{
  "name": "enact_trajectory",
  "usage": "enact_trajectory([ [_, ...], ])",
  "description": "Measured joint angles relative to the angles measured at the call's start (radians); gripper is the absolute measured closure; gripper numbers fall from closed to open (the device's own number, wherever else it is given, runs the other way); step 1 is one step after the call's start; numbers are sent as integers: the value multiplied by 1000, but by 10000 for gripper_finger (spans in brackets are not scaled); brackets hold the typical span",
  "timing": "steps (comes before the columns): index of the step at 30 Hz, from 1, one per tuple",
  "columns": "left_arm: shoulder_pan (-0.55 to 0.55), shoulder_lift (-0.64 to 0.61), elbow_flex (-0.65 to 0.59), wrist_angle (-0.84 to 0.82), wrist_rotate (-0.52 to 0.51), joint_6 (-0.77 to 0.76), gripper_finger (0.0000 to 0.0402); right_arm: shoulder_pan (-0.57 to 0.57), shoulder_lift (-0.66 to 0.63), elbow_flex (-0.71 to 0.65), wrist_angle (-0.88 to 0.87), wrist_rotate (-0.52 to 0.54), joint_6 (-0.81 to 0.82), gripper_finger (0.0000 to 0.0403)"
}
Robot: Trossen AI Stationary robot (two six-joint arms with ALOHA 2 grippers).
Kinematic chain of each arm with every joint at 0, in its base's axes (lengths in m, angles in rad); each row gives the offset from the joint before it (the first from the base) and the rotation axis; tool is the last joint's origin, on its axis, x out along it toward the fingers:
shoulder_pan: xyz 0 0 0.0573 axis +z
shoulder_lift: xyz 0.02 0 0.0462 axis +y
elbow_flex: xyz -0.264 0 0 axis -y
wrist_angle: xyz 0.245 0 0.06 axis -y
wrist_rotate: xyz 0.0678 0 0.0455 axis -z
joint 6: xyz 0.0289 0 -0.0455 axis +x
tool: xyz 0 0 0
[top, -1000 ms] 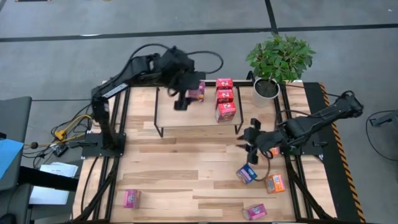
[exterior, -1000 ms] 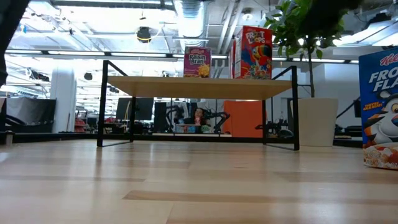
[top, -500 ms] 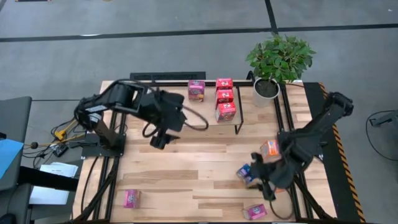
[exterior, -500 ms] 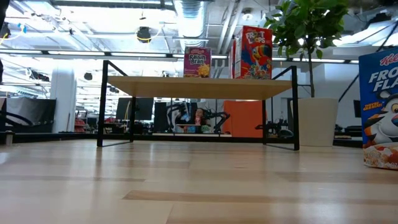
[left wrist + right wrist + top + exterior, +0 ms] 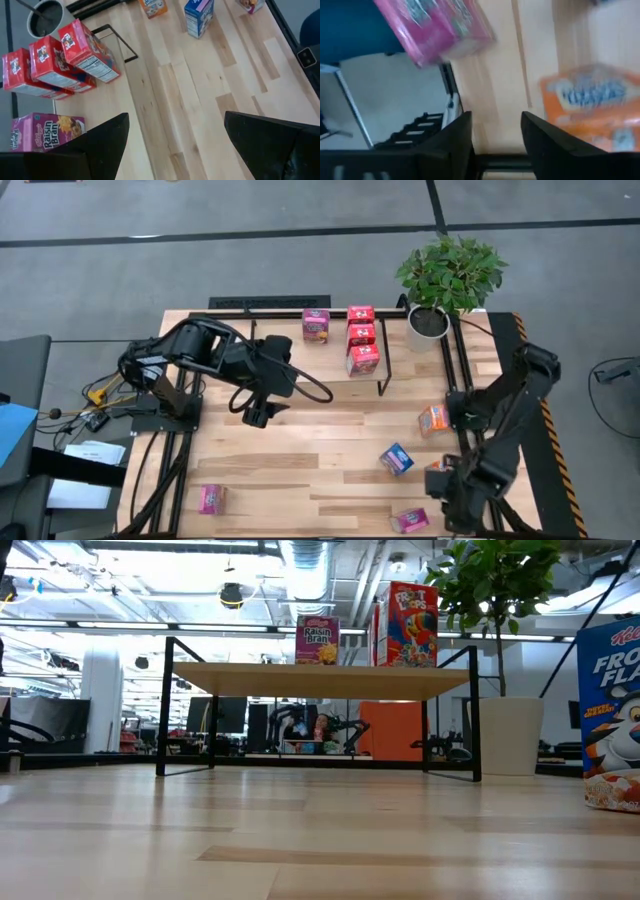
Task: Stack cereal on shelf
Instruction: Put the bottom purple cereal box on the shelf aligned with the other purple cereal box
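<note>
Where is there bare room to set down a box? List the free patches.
Shelf: bare from its left end to the pink box; red boxes crowd its right end. Table: bare middle, between left gripper and blue box. Right near corner crowded with boxes and the right gripper.

"Raisin Bran" on pink box [image 5: 47,132] (magenta)

You had three red cereal boxes [image 5: 361,337] and one magenta box [image 5: 316,325] on the black-framed wooden shelf [image 5: 275,330], beside the potted plant [image 5: 447,275].
</note>
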Motion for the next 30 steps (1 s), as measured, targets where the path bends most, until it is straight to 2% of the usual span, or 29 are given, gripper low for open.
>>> enact_trajectory([
  [4,0,0,0,-6,7,-20,83,52,59,0,66,52,96,269],
  [8,0,0,0,-10,21,-23,83,46,147,0,183,53,81,329],
  [12,0,0,0,-10,21,-30,83,1,228,2,221,46,14,363],
  [22,0,0,0,-24,21,-38,83,-251,258,-4,322,79,-448,374],
  [27,0,0,-10,-32,21,-42,83,-376,258,-2,337,189,-693,367],
  [30,0,1,-23,-55,21,-45,83,-459,253,-2,345,163,-729,372],
])
